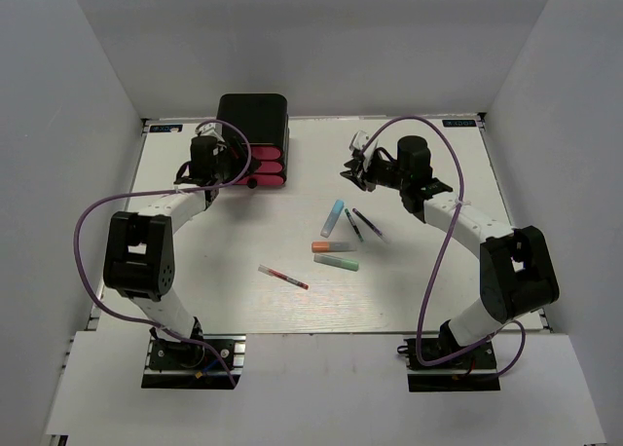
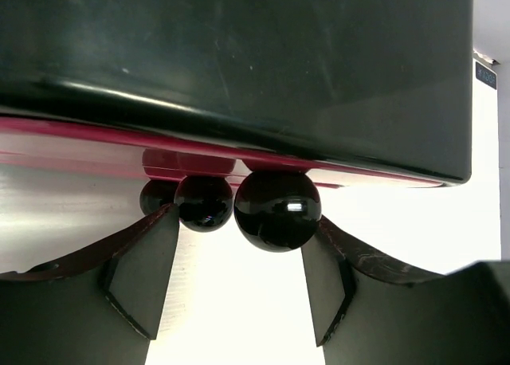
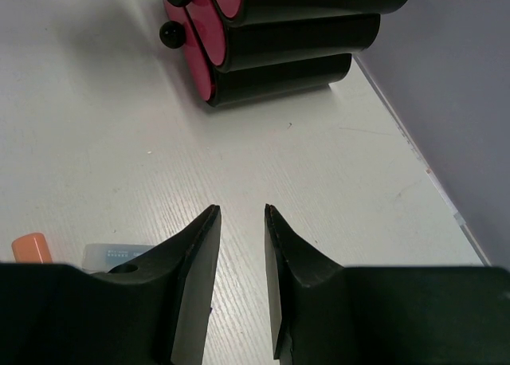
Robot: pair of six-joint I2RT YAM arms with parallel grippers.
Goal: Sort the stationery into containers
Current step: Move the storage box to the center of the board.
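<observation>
The containers are three pink drawers (image 1: 266,168) with black round knobs (image 2: 277,209) in a black cabinet (image 1: 251,123) at the back left. My left gripper (image 2: 243,221) is open at the drawer fronts, its fingers (image 2: 147,261) either side of the knobs. The nearest knob sits against the right finger. The stationery lies mid-table: a light-blue highlighter (image 1: 333,217), an orange one (image 1: 333,245), a green one (image 1: 337,262), two dark pens (image 1: 360,223) and a red-and-clear pen (image 1: 283,277). My right gripper (image 3: 241,211) hovers over bare table, open by a narrow gap, holding nothing.
White walls close in the table on the left, back and right. In the right wrist view the cabinet (image 3: 319,30) lies ahead near the wall edge. The orange highlighter (image 3: 32,247) and the light-blue one (image 3: 119,253) show at the lower left.
</observation>
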